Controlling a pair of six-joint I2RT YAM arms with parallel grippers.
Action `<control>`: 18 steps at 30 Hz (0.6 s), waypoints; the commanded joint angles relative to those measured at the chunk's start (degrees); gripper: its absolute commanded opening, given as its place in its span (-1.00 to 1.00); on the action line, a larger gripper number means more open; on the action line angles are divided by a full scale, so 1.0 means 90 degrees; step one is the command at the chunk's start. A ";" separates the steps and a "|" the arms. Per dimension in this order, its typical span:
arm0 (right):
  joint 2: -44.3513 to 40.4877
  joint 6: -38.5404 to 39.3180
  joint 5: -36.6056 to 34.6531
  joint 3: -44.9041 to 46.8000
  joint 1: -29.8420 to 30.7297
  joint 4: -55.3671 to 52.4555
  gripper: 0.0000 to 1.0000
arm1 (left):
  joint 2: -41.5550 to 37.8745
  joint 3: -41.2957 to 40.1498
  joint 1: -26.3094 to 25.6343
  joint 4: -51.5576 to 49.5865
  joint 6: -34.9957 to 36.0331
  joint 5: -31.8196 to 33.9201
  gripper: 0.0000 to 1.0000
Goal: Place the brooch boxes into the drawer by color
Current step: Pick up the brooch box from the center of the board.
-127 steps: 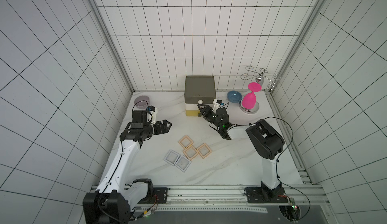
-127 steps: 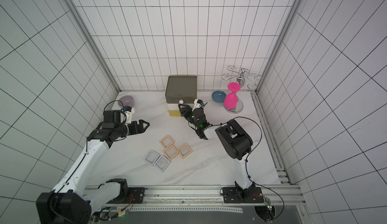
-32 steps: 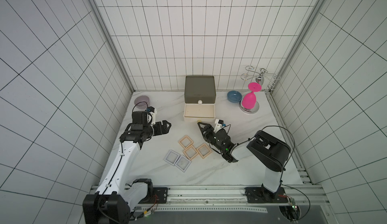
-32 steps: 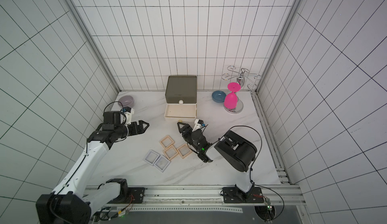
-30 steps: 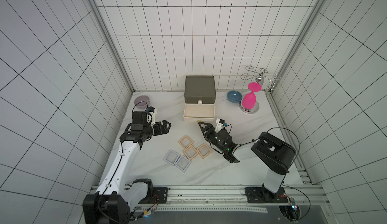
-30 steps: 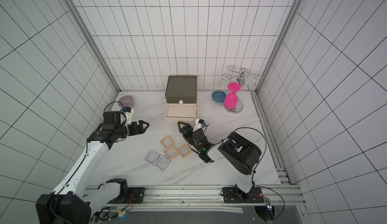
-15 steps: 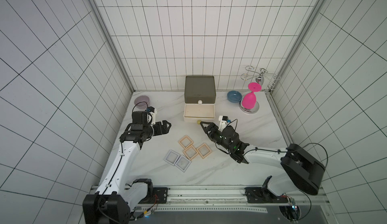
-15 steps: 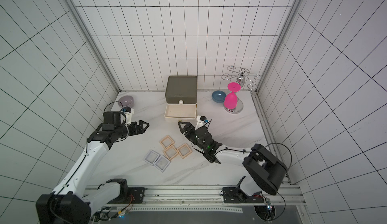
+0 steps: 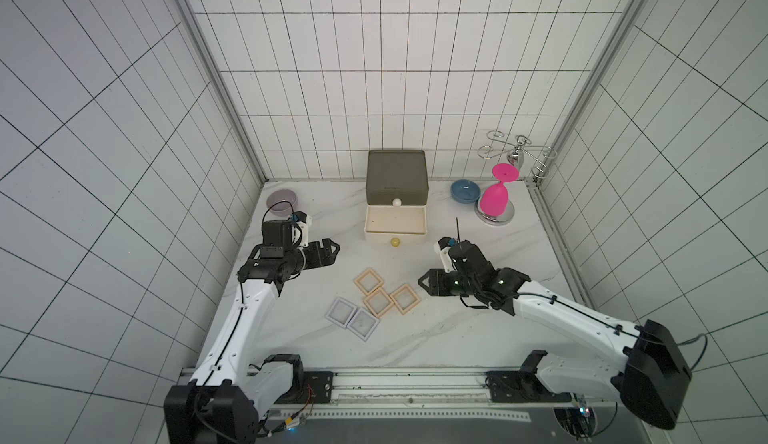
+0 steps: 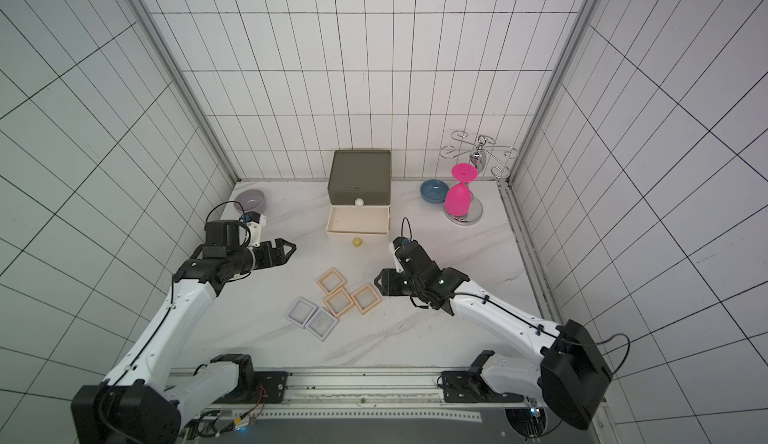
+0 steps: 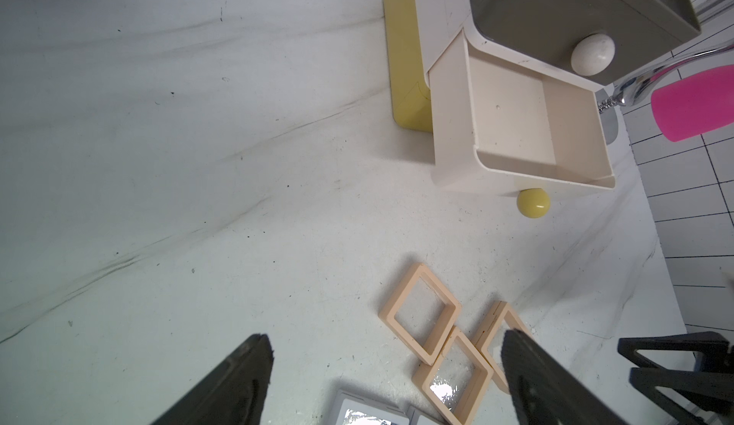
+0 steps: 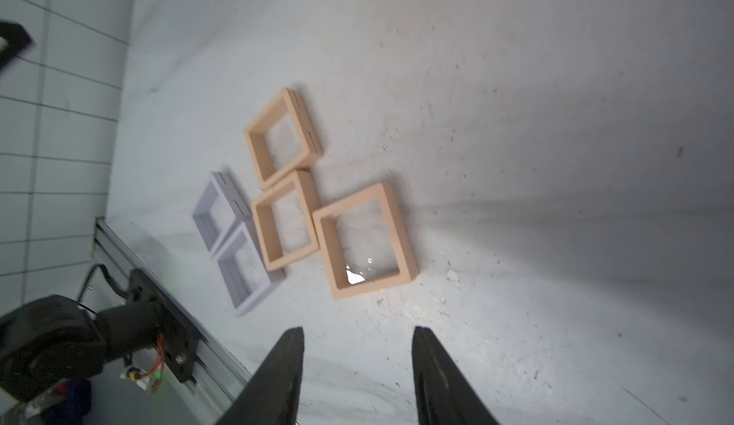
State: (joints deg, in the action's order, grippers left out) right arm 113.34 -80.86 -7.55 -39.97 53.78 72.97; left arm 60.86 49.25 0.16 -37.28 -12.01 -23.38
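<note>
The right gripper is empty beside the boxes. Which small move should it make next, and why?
Probably move the open right gripper forward and down to straddle the nearest peach-beige square brooch box. Its jaws stand apart and empty just short of that box, and the cream-white drawer is already pulled out and empty.

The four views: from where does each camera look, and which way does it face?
Top views: high overhead, looking down at the table, the drawer chest, the whole left arm and right arm.
Left wrist: behind the left tool, facing the open white drawer and peach boxes; its fingers show.
Right wrist: behind the right tool, looking down at the peach boxes and lavender boxes; its fingers show.
Shared: both wrist views show the peach boxes.
</note>
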 commanded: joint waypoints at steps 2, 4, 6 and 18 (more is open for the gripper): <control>-0.0131 0.0027 0.0155 0.0115 0.0077 -0.0039 0.15 | -0.0038 -0.0024 0.0021 0.0110 0.0007 0.0046 0.88; -0.0156 0.0029 0.0146 0.0141 0.0080 -0.0024 0.22 | -0.0044 -0.0022 0.0026 0.0103 0.0011 0.0038 0.88; -0.0221 0.0044 0.0136 0.0189 0.0096 -0.0029 0.27 | -0.0053 -0.0033 0.0023 0.0102 0.0014 0.0047 0.88; -0.2284 0.0780 0.0494 0.0814 0.0137 -0.1968 0.43 | -0.0074 -0.0031 0.0015 0.0112 0.0006 0.0043 0.89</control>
State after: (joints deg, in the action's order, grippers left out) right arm 98.21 -77.89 -5.39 -33.80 54.17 63.75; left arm 60.86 49.25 0.16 -37.28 -12.03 -23.38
